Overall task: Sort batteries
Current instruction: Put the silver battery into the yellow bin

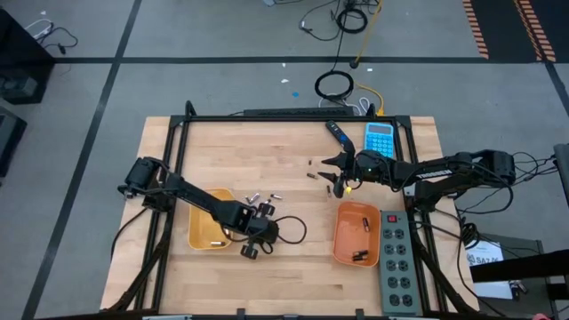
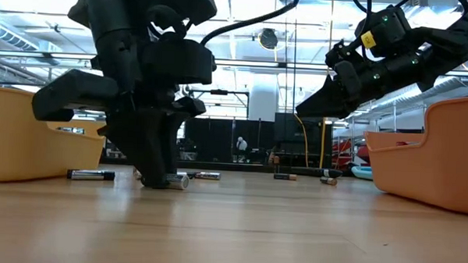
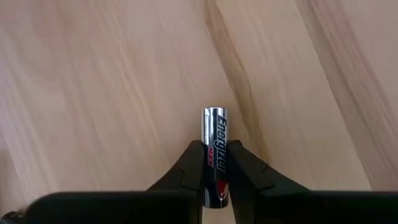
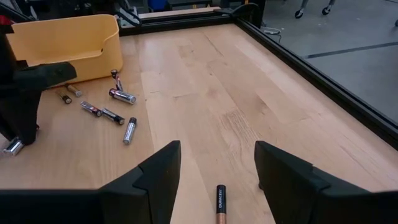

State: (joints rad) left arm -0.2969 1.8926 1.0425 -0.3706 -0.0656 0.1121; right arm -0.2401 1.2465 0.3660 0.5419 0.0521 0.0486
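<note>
Left gripper (image 3: 214, 186) clamped on a silver battery (image 3: 214, 152) flat on the table (image 3: 93, 93), ready to lift; right gripper (image 4: 217, 171) hangs open over a dark battery (image 4: 220, 202), holding still.

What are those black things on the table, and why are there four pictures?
They are two robot arms, each ending in a two-fingered pincer. One picture looks straight down from above, one peeks across the wooden table from its surface, and two come from little cameras on the arms' wrists. The left pincer is squeezed shut on a silver battery lying on the wood, beside the yellow tray. The right pincer is open, hovering over a dark battery near the blue calculator. More loose batteries lie scattered beside the yellow tray, and the orange tray already has a few inside.
</note>
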